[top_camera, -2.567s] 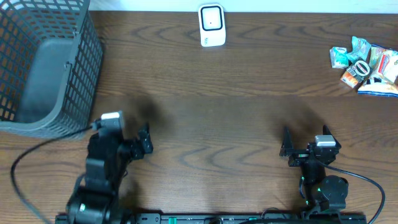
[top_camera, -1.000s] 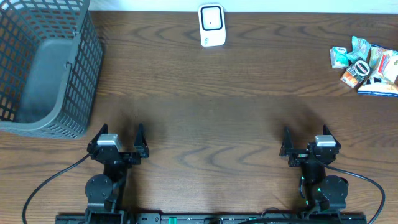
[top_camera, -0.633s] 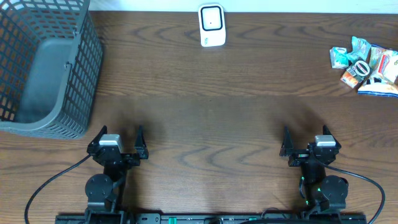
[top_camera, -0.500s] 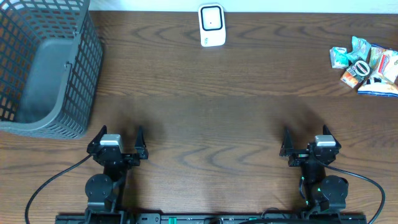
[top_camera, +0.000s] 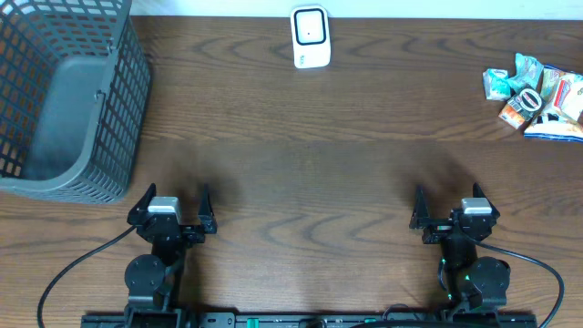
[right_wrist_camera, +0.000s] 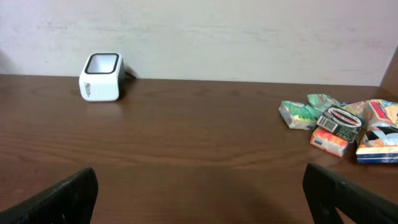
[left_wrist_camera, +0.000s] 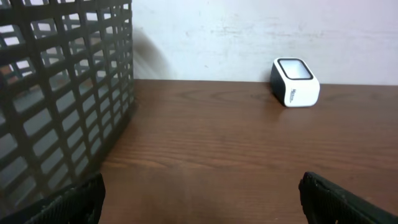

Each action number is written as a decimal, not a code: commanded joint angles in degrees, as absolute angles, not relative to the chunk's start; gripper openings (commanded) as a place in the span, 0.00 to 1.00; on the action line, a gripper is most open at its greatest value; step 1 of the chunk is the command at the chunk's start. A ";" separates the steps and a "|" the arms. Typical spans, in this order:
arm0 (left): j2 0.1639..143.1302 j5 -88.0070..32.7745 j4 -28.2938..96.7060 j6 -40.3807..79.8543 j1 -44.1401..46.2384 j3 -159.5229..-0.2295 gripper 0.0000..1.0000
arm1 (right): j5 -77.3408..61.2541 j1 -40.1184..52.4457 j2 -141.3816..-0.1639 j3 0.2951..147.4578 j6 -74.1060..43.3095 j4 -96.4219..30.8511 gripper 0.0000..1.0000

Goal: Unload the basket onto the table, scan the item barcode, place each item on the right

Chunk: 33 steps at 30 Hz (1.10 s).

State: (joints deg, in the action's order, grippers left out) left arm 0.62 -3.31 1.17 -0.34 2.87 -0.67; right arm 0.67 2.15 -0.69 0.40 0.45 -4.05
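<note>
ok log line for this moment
phase: idle | left gripper: open, empty | right gripper: open, empty | scanner: far edge | item pile: far right, untouched

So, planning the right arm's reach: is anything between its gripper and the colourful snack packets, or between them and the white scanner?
Nothing visible does. Only bare brown wooden table lies between the open right gripper and the pile of colourful snack packets, and between that pile and the white box-shaped scanner.

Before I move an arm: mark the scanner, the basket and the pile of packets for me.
scanner (top_camera: 310, 38), overhead view, on its white top face.
basket (top_camera: 135, 100), overhead view, on its right mesh wall.
pile of packets (top_camera: 533, 98), overhead view, on a packet near the pile's middle.
</note>
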 commanded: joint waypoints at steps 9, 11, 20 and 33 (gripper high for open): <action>0.08 -3.75 4.05 3.42 3.27 -0.21 0.98 | 0.71 1.69 -0.34 0.32 -0.36 -4.29 0.99; 0.08 -3.51 4.05 3.22 3.95 -0.21 0.98 | 0.71 1.69 -0.34 0.32 -0.36 -4.32 0.99; 0.08 -3.40 4.08 -0.25 4.25 -0.21 0.98 | 0.71 1.69 -0.34 0.32 -0.36 -4.32 0.99; 0.08 -3.42 4.08 -0.21 4.27 -0.21 0.98 | 0.71 1.69 -0.34 0.32 -0.36 -4.32 0.99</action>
State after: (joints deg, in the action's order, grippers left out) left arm 0.62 -3.29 1.21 1.02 3.97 -0.67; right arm 0.67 2.15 -0.69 0.40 0.45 -4.05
